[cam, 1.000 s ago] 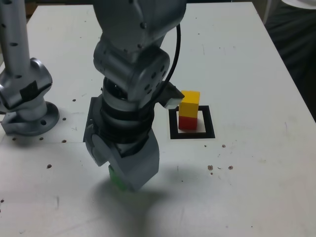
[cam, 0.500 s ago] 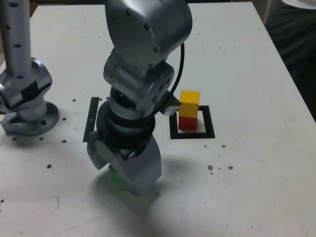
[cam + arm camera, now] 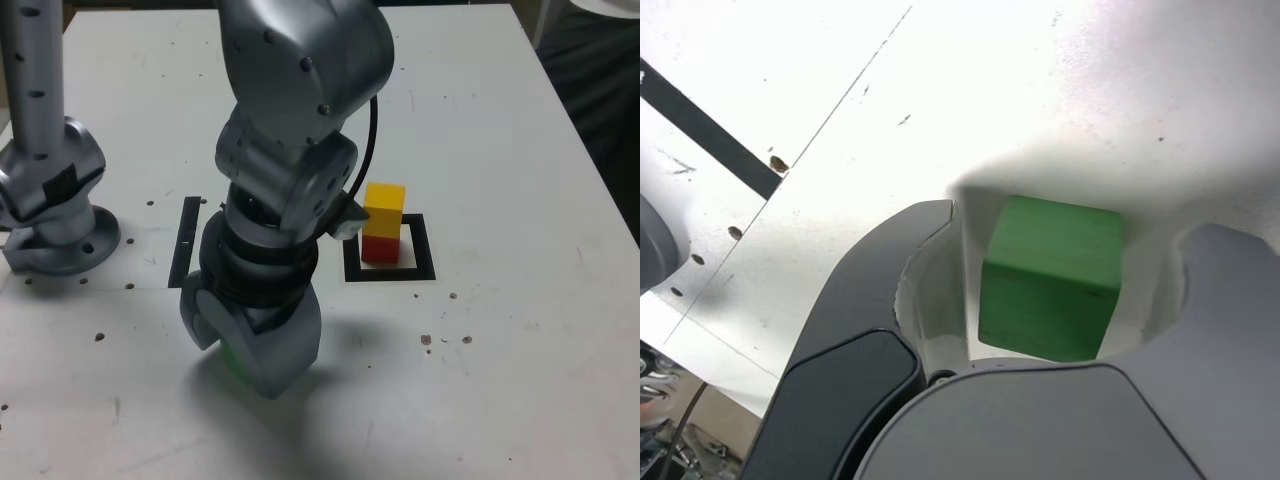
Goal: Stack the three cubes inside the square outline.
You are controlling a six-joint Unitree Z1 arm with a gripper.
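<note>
A yellow cube (image 3: 384, 207) sits on a red cube (image 3: 378, 247) inside the black square outline (image 3: 423, 255), right of centre in the exterior view. The green cube (image 3: 1052, 280) rests on the white table (image 3: 520, 380) near the front. In the exterior view only a sliver of this green cube (image 3: 229, 356) shows under the arm. My gripper (image 3: 245, 362) is down over it. In the wrist view the gripper (image 3: 1075, 228) has one jaw on each side of the cube, with a slim pale gap at both faces. The jaws look open around it.
A thin black strip (image 3: 185, 240) lies flat on the table at the exterior view's left of my arm. Further left stands a grey post on a round base (image 3: 55, 205). Small dark specks dot the tabletop.
The arm has shifted slightly toward the exterior view's right and sunk lower. The green cube shows less under the gripper now than in the earlier frames.
</note>
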